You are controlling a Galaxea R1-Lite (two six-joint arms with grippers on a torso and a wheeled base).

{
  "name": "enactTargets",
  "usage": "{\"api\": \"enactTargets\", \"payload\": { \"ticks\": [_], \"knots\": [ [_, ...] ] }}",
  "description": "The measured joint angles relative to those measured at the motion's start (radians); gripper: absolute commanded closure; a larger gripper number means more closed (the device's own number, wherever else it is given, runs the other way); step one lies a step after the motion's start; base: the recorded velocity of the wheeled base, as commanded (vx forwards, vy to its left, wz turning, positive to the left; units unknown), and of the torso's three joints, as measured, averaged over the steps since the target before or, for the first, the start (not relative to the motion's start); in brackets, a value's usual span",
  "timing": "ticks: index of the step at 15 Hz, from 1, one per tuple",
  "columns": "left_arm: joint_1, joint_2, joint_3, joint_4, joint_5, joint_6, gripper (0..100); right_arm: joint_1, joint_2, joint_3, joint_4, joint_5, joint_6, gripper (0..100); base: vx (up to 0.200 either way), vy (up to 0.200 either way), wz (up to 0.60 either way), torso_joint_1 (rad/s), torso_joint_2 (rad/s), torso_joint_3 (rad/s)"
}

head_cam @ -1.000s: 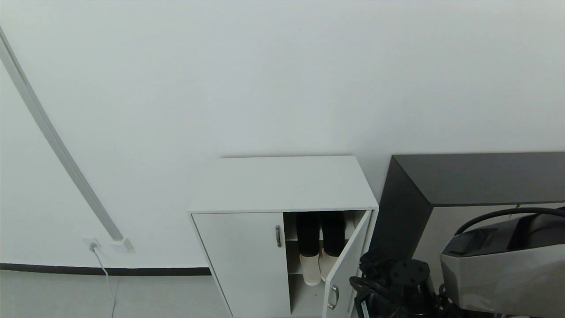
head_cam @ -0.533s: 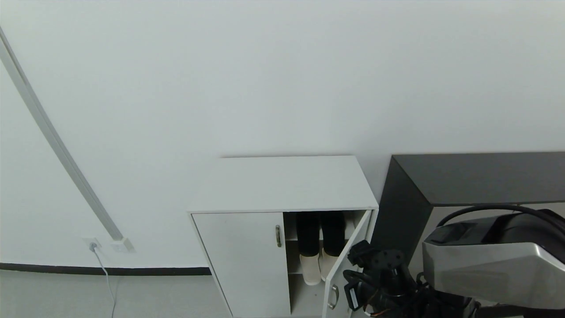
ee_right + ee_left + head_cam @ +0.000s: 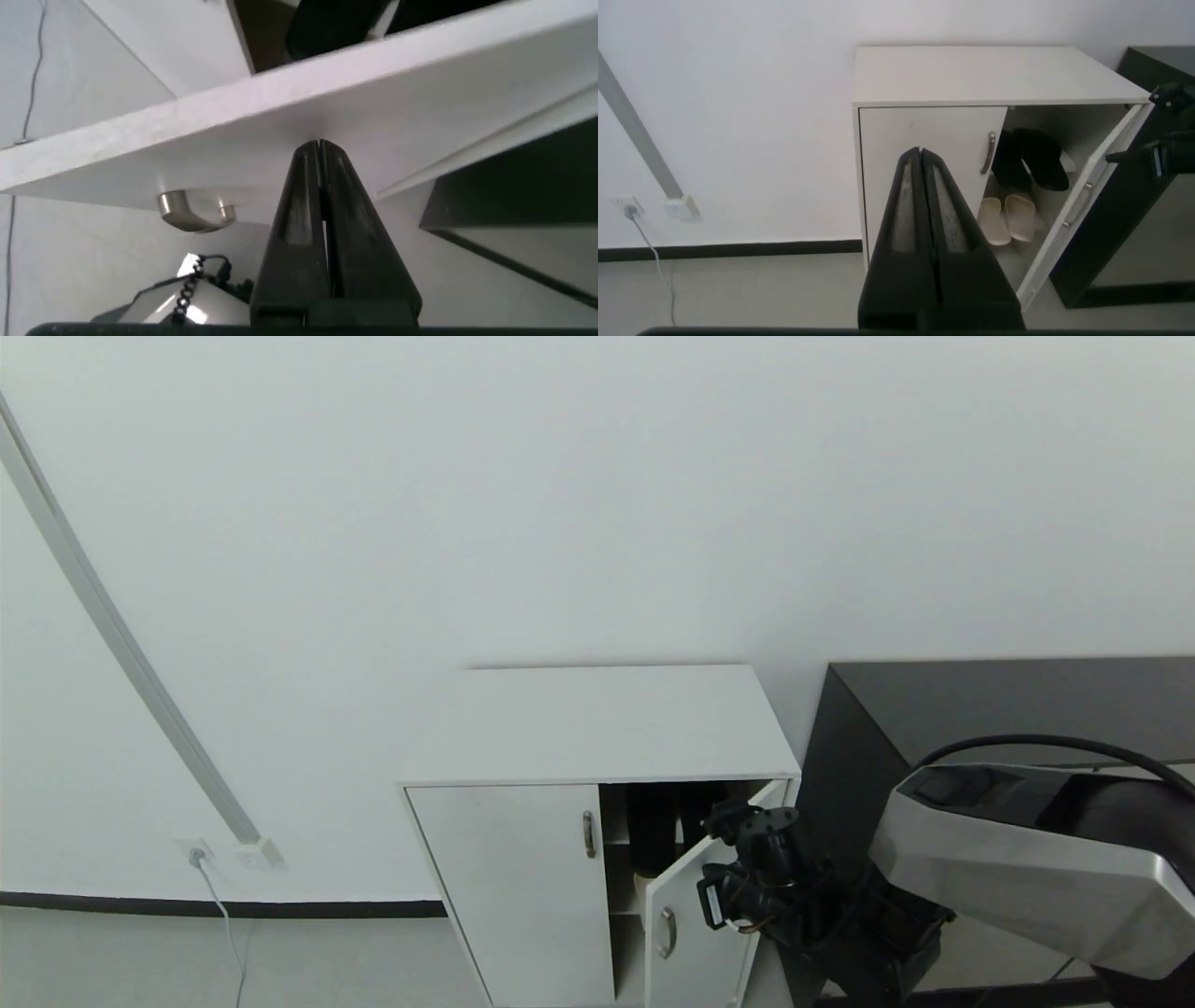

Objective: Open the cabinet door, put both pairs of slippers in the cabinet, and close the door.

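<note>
Black slippers (image 3: 1041,159) and beige slippers (image 3: 1008,219) already inside white wooden cabinet (image 3: 597,723); right gripper (image 3: 320,145), pinched together and empty, against its half-closed door (image 3: 691,961); only shutting left.

White cabinet (image 3: 597,723); right door (image 3: 695,961) half-open (left one shut); black slippers (image 3: 1041,159) above beige pair (image 3: 1022,217) inside.

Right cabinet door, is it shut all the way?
No, the door stands ajar, with slippers showing in the gap beside it.
</note>
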Motion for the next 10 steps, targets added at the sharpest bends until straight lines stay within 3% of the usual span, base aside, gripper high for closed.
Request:
{"api": "enactTargets", "payload": {
  "ticks": [4,10],
  "knots": [
    [0.000,0.000,0.000,0.000,0.000,0.001,100,-0.036,0.015,-0.147,0.109,-0.001,0.006,100,0.000,0.000,0.00,0.000,0.00,0.000],
    [0.000,0.000,0.000,0.000,0.000,0.001,100,-0.052,0.085,-0.273,0.136,-0.044,0.006,100,0.000,0.000,0.00,0.000,0.00,0.000]
  ]
}}
